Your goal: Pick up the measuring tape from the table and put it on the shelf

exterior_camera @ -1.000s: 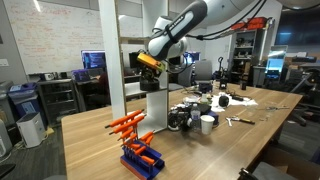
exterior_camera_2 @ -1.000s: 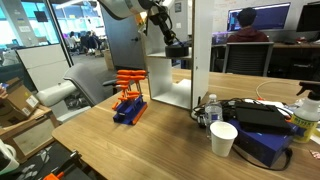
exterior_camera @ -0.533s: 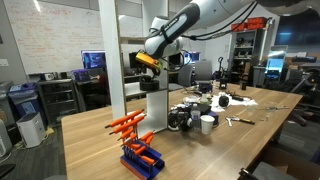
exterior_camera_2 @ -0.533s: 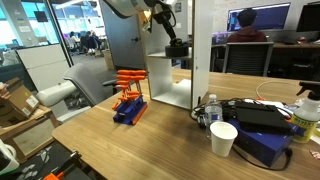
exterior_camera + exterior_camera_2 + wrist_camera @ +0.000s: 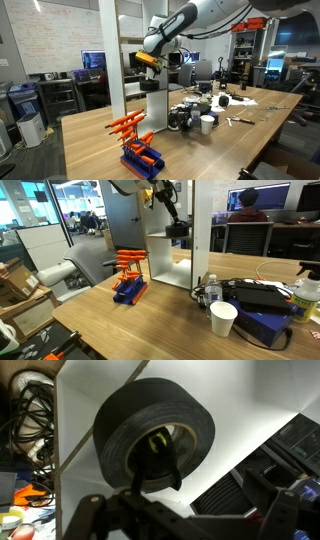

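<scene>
The measuring tape (image 5: 155,430) is a black round roll with yellow inside, lying on the white shelf (image 5: 240,440). In the wrist view one dark finger (image 5: 150,472) reaches into the roll's hole and the other stands far off to the right, so my gripper (image 5: 215,490) is open and grips nothing. In an exterior view the tape (image 5: 177,227) rests on top of the white shelf (image 5: 168,265), with the gripper (image 5: 160,195) just above and left of it. From the opposite side the gripper (image 5: 148,62) hangs over the shelf (image 5: 155,105).
A blue stand with orange-handled tools (image 5: 138,150) (image 5: 128,275) sits near the table's edge. A white paper cup (image 5: 223,318), a bottle and dark equipment (image 5: 255,295) crowd the table beside the shelf. A white pillar (image 5: 112,60) rises next to the shelf.
The jaws have spread from partly open to fully open and let go of the tape, which stays on the shelf. The gripper has risen a little above it.
</scene>
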